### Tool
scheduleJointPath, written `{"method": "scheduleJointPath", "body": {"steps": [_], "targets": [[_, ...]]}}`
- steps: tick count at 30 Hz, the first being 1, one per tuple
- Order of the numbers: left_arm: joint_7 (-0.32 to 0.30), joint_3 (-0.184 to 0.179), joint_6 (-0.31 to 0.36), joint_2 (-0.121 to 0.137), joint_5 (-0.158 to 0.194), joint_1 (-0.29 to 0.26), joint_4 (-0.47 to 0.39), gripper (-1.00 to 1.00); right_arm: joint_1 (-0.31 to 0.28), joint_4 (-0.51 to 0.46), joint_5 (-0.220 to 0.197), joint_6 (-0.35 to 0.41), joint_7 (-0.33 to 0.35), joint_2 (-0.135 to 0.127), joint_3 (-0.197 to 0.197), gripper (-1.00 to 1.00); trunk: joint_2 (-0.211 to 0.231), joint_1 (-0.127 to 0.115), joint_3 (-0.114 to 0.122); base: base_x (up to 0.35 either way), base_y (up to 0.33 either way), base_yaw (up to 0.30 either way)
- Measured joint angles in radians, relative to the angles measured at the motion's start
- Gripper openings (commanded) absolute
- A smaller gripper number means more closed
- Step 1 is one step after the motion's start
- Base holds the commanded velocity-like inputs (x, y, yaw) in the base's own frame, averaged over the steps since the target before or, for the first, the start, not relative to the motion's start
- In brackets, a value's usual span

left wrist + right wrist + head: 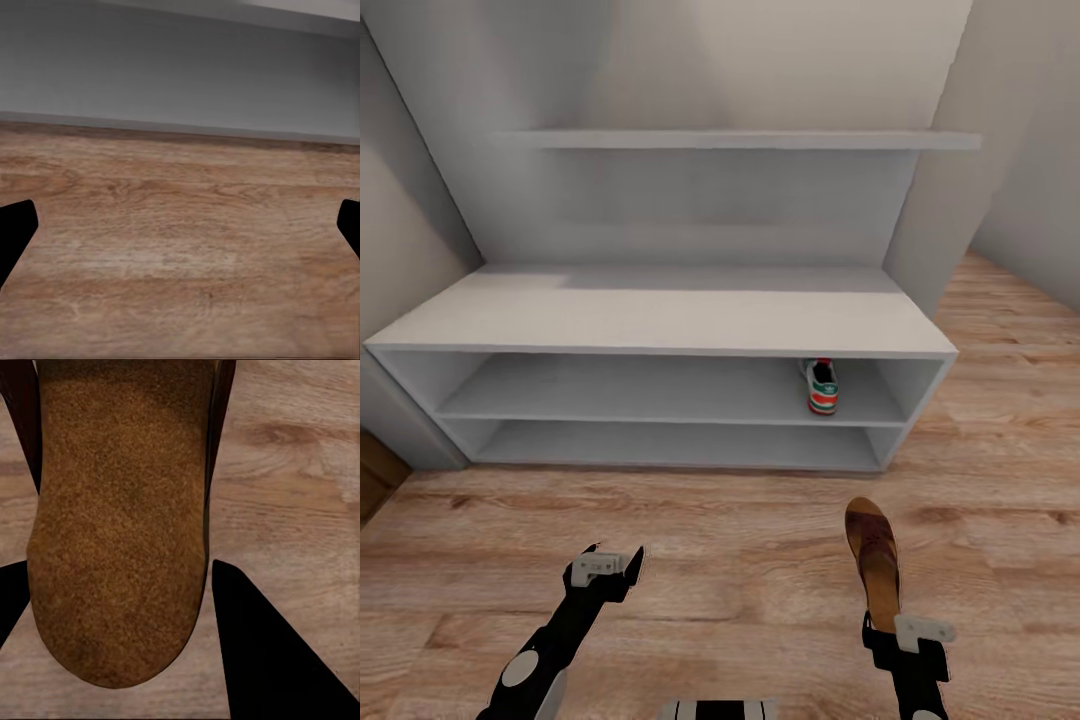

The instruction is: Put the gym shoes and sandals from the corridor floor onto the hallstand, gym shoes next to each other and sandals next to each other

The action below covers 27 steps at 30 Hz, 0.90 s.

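**Shoe stowage: one shoe shelved, one sandal in hand**

- Gym shoe (821, 386): one on the upper open shelf of the hallstand (660, 322), near its right end, heel outward. Counted as placed. Its partner not located.
- Sandal (872, 560): gripped at the heel end by the right end effector (908, 632), toe pointing at the rack, raised over the corridor floor (740, 560). The right wrist view has the cork footbed (120, 525) between the fingers. Second sandal not located.
- Left end effector (607, 566): fingers spread wide, nothing held, low over the floor.
- Outstanding, by judgement: shelve this sandal, then fetch two more items.
- Obstructions: none between sandal and rack; the hallstand's top and its lower shelf are bare.
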Motion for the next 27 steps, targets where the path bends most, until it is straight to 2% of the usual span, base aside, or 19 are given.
{"method": "scheduleJointPath", "body": {"steps": [7, 21, 27], "targets": [[0.0, 0.0, -0.001, 0.0, 0.0, 0.0, 0.0, 1.0, 0.0, 0.0, 0.0, 0.0, -0.001, 0.0, 0.0, -1.0, 0.0, 0.0, 0.0, -0.081, 0.267, 0.0], [0.0, -0.001, -0.001, 0.0, -0.001, 0.0, 0.0, 1.0, 0.001, 0.0, 0.001, 0.0, -0.002, 0.001, 0.0, -1.0, 0.0, 0.0, 0.0, -0.009, 0.067, 0.0], [0.0, -0.001, -0.001, 0.0, 0.0, 0.0, 0.0, 1.0, 0.001, 0.0, 0.001, 0.0, -0.002, 0.001, 0.0, -1.0, 0.0, 0.0, 0.0, -0.001, 0.2, 0.0]]}}
